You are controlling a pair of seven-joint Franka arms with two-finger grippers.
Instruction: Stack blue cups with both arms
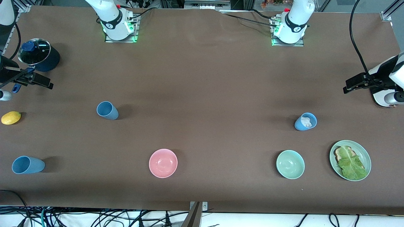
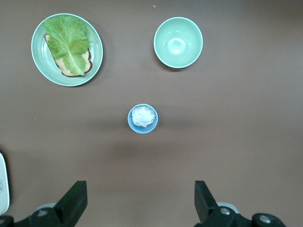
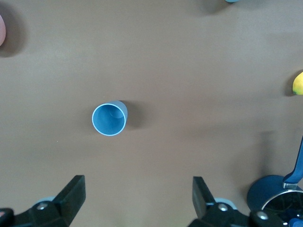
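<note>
Three blue cups stand apart on the brown table. One cup (image 1: 107, 110) (image 3: 110, 119) is upright and empty toward the right arm's end. A second blue cup (image 1: 27, 165) stands nearer to the front camera at that end's table edge. The third cup (image 1: 305, 121) (image 2: 142, 118), toward the left arm's end, holds a crumpled white wad. My left gripper (image 2: 140, 189) (image 1: 356, 83) hangs high and open over bare table beside that third cup, holding nothing. My right gripper (image 3: 138, 185) (image 1: 35, 80) is likewise high, open and empty, over bare table beside the first cup.
A pink bowl (image 1: 163, 163) and a green bowl (image 1: 290, 164) (image 2: 178, 42) sit near the front edge. A green plate (image 1: 366, 154) (image 2: 40, 28) carries toast and lettuce. A lemon (image 1: 11, 117) (image 3: 298, 84) and a navy lidded pot (image 1: 39, 55) (image 3: 272, 196) lie at the right arm's end.
</note>
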